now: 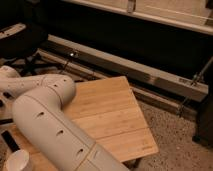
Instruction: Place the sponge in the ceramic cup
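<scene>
The ceramic cup (17,161) sits at the near left corner of the table (115,120). It is white and round, with a wide rim, and only its top shows. Just behind it, by the left edge of the table, lies a small flat dark pad. It looks like the sponge (10,140), but it is too dark to be sure. It lies on the wood, apart from the cup and not inside it.

The big white arm (50,130) comes up from the near edge, beside the cup. It bends at a round elbow and then goes off to the left. The gripper is past the left side of the picture, where the arm ends, so it cannot be seen. It is partly spread, but I cannot tell if it is pinching anything.

The table is light wood in long strips. Its right half is bare, and its far right corner points at the wall.

The floor (175,145) beside it is grey with little specks. Farther back, a long grey metal bar (135,70) runs along the bottom of a dark wall. A black chair (20,35) stands at the far left. A pale ledge (165,12) runs across the top.
</scene>
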Tool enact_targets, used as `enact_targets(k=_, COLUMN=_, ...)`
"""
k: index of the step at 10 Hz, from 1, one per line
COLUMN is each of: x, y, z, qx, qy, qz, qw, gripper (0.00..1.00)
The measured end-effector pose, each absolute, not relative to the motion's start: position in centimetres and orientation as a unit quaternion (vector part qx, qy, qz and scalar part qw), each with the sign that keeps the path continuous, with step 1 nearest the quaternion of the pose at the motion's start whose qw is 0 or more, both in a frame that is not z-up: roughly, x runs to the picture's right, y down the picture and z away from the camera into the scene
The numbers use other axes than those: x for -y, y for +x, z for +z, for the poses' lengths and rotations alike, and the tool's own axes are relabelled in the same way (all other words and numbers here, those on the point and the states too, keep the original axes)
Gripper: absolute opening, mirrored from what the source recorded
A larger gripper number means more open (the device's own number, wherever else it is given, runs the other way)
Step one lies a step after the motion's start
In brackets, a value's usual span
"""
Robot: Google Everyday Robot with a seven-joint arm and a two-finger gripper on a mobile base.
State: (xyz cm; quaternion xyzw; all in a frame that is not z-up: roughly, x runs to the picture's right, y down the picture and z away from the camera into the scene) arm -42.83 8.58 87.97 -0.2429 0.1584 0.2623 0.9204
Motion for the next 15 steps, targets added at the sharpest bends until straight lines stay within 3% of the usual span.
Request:
enact_targets(k=1, x=-8.6, y=-42.7, z=88.0, qx=-0.162, qy=-0.243, qz=0.262, qw=0.92, gripper=0.58)
enact_targets(k=6, x=-8.4, y=-42.8, z=87.4, qx=-0.164, qy=-0.254, qz=0.271, qw=0.914, gripper=0.07)
enact_targets(k=7, x=-8.3, y=-42.9, z=87.3, qx=-0.163, qy=-0.256, qz=0.273, qw=0.913, gripper=0.02)
enact_targets(k=10, x=-7.0, y=-42.7, z=85.8, qx=-0.138, qy=-0.278, qz=0.299, qw=0.903, gripper=0.0)
enact_targets(k=15, x=0.7, y=-40.5, z=75.0, qx=0.014, qy=-0.332, qz=0.398, qw=0.855, gripper=0.0)
